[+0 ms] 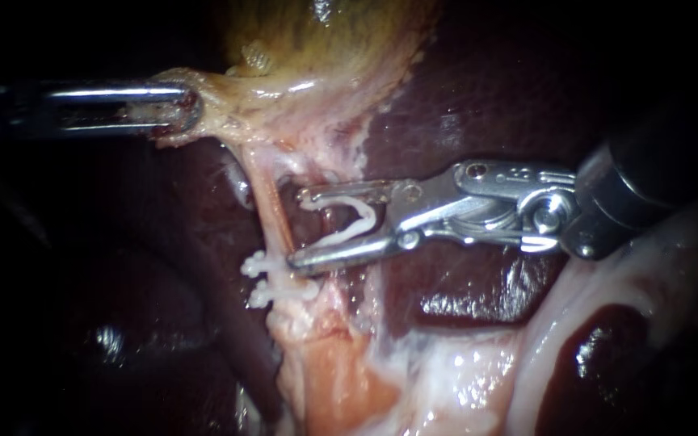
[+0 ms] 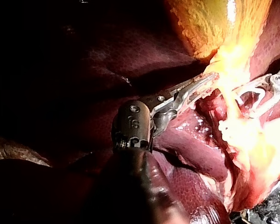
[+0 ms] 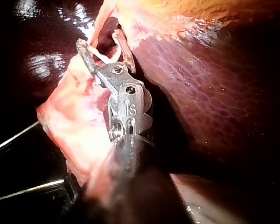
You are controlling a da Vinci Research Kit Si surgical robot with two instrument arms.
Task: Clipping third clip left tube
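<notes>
Endoscope view: the left tube runs 12 to 6 o'clock near centre, with two set clips at its lower end. From 3 o'clock the right instrument has its tool spread, cradling an open clip, tips just beside the tube. At 10 o'clock the left instrument has its tool clenched on the gallbladder, likely to tension the tube.

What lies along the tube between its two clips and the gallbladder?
Endoscope view: bare tube, with the right instrument holding an open clip at that stretch.
</notes>
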